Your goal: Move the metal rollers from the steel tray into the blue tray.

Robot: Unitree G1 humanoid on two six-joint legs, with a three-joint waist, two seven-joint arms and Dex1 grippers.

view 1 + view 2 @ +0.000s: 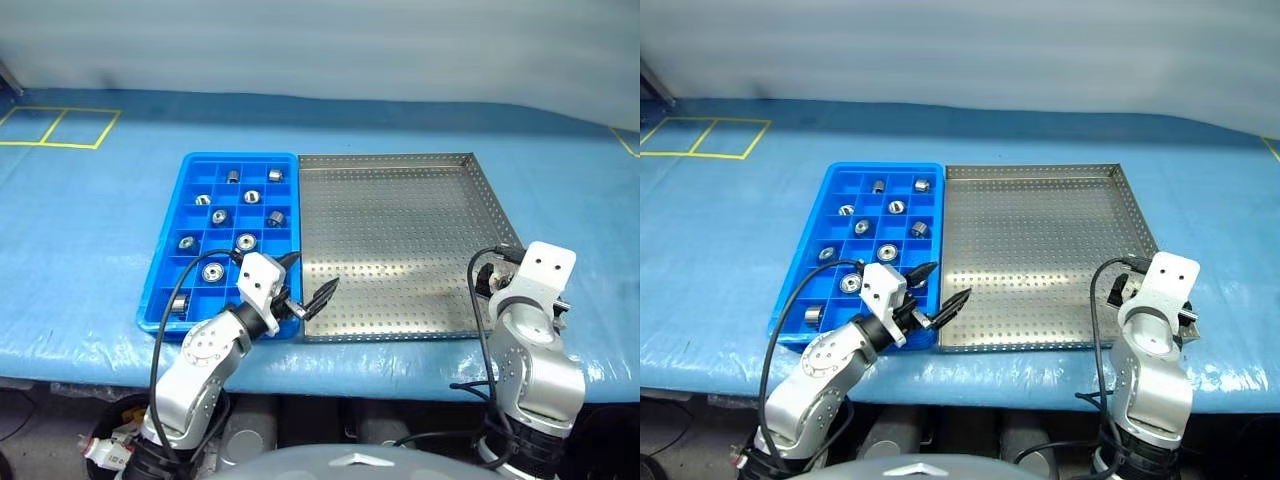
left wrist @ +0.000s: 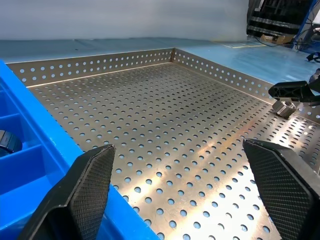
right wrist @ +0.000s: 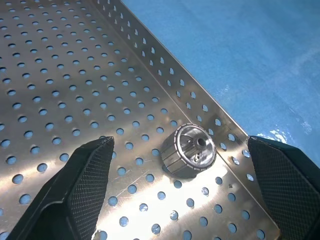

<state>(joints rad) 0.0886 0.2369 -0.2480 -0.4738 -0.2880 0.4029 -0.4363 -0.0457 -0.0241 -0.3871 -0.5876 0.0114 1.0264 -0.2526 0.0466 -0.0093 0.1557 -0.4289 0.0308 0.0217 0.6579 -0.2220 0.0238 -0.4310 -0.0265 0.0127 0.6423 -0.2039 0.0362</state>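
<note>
The steel tray (image 1: 400, 215) lies right of the blue tray (image 1: 163, 272); their long sides touch. Several metal rollers (image 1: 246, 241) sit in the blue tray's compartments. One metal roller (image 3: 189, 150) lies on its side on the steel tray's floor, close to the right rim near the front corner. My right gripper (image 3: 180, 144) is open just above the floor, one finger on each side of this roller and clear of it. My left gripper (image 1: 316, 271) hovers open and empty over the front part of the seam between the trays, pointing across the steel tray (image 2: 190, 105).
Both trays rest on a table under a blue cover (image 1: 90, 220), with yellow tape squares (image 1: 60, 127) at the far left. The steel tray's low perforated rim (image 3: 165, 75) runs right beside the roller. In the left wrist view the right gripper's finger (image 2: 295, 90) shows over the roller (image 2: 282, 108).
</note>
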